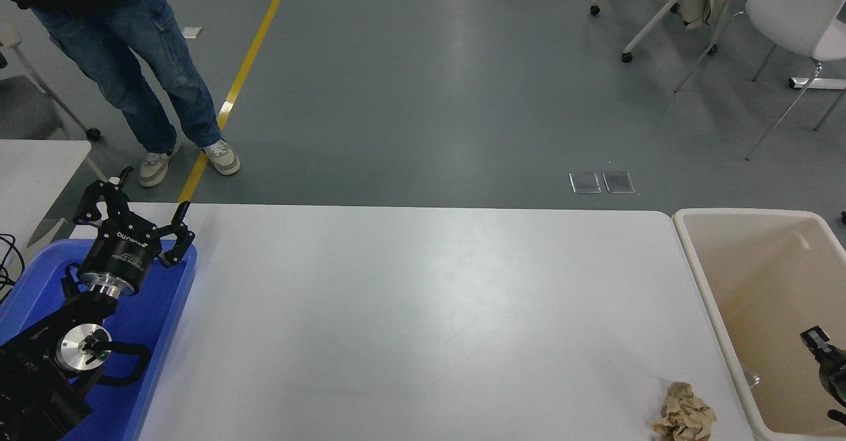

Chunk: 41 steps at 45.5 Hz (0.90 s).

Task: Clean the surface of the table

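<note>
One large matte white tabletop (423, 309). One crumpled brown paper wad (685, 416) near its front right corner. Two bins: one beige plastic (710, 282) off the right edge, one blue plastic (165, 335) at the left edge. Two black grippers, left (132, 213) and right (826, 355).
</note>
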{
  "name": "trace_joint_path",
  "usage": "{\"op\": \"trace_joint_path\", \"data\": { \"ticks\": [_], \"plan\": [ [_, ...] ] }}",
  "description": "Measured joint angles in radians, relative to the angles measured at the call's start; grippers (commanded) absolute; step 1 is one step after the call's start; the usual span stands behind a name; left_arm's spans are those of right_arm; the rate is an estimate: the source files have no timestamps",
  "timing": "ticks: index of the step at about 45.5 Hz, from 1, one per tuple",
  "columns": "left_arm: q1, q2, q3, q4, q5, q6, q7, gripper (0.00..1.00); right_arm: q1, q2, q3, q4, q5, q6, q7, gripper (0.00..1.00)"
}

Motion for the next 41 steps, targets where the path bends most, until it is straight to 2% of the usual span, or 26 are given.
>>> {"op": "trace_joint_path", "data": {
  "ticks": [20,41],
  "plan": [
    [0.000,0.000,0.000,0.000,0.000,0.000,0.000,1.00,0.215,-0.140,0.112,0.017,-0.001,0.007,0.001,0.98],
    [0.000,0.000,0.000,0.000,0.000,0.000,0.000,1.00,0.444,-0.283,0.469,0.171,0.001,0.020,0.003,0.99]
  ]
}}
